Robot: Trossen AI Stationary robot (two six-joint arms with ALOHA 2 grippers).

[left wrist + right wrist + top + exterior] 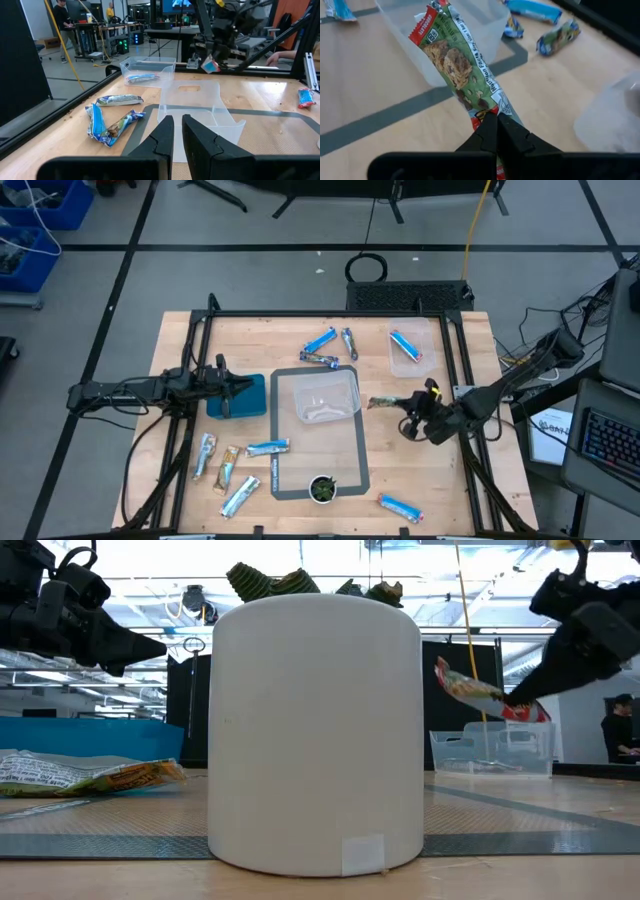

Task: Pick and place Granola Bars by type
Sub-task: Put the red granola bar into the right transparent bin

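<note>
My right gripper (413, 417) is shut on a green bar with red ends (385, 402), held in the air just right of the central clear bin (318, 395). The low view shows this bar (480, 695) well above the table. My left gripper (226, 385) hovers slightly open and empty over a blue lid (245, 396), left of that bin. Three bars lie beyond the bin (320, 340), several lie at the near left (240, 470), and one blue bar sits near the near right edge (400, 505). Another blue bar (405, 345) rests inside the far clear bin. My right gripper pinches the green bar between its two fingertips (487, 131) at one red end of the wrapper (482, 114). The bar is lifted clear of the table. It sticks out past the fingers toward the central bin, and its free red end (422, 27) is raised.
A small round green plant in a white pot (322, 488) stands on the grey mat's near edge and fills the low view (315, 730). A black frame (300, 313) borders the table. People stand at desks in the room behind.
</note>
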